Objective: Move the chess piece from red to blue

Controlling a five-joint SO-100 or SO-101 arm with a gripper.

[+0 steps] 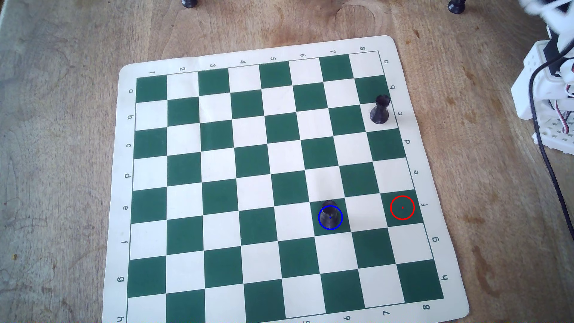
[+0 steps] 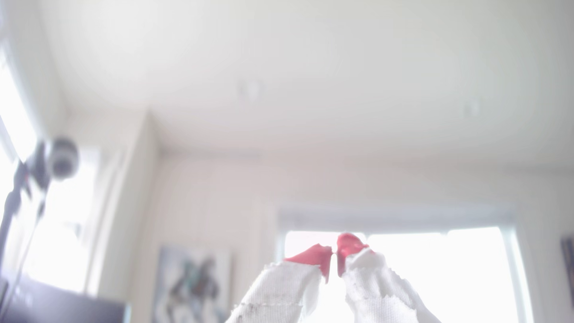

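In the overhead view the small black chess piece stands upright inside the blue circle on a green square of the board. The red circle is empty, two squares to its right. The white arm is folded at the right edge, off the board; its gripper is not seen there. In the wrist view the gripper points up at the ceiling and a window. Its red-tipped white fingertips are together with only a thin slit between them, and hold nothing.
A taller black piece stands near the board's right edge at the back. Two more black pieces stand on the wooden table at the top edge. A black cable runs down the right side.
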